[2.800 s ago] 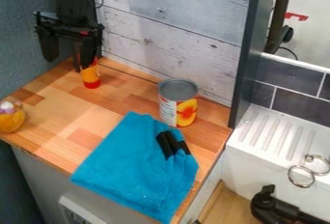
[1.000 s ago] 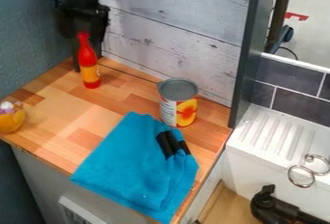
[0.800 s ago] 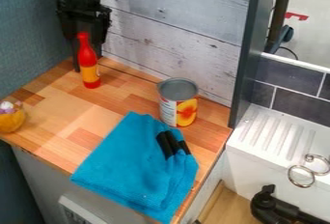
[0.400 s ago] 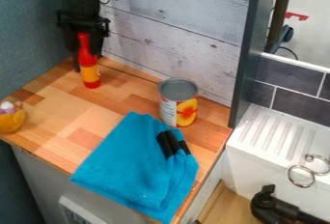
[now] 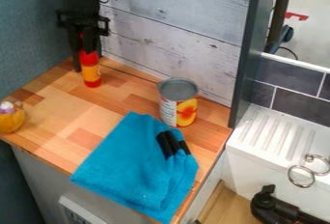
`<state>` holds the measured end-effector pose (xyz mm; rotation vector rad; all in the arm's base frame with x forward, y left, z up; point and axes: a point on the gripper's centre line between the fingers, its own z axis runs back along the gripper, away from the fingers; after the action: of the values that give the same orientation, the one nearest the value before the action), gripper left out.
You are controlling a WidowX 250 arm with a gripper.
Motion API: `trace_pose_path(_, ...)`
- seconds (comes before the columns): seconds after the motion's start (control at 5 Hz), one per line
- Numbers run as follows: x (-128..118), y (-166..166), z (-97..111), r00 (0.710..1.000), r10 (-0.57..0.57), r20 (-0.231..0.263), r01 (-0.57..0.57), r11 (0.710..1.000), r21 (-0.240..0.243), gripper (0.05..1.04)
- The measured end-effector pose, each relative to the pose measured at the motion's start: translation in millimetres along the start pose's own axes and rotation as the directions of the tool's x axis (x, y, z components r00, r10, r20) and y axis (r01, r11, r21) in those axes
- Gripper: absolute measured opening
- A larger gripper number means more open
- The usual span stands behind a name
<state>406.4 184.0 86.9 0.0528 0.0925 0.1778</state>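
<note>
At the surface's far left, the gripper is at the red bottle's top, whether clamped or apart I cannot tell.

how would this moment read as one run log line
gripper: at upper part of red bottle | bottle: upright on wooden counter | can: upright | blue cloth: nearer camera than can

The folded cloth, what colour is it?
The cloth is bright blue, best seen in the camera view.
</note>
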Motion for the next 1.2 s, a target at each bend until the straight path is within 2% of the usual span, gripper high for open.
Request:
trace_pose_path(0.2,-4.2,0.2,-0.8,1.000,-0.014,-0.009,0.013,0.999,-0.045,0.354)
trace_pose_path(0.4,-25.5,-0.4,10.1,0.998,-0.045,-0.041,0.042,0.996,-0.080,0.354)
trace_pose_path(0.6,-56.8,-5.4,18.7,0.990,-0.067,-0.125,0.056,0.994,-0.094,0.353)
trace_pose_path(1.0,-109.5,8.6,-7.8,0.964,0.003,-0.264,-0.018,0.998,-0.054,0.354)
trace_pose_path(1.2,-122.5,9.4,-17.0,0.962,-0.004,-0.274,-0.003,1.000,-0.025,0.352)
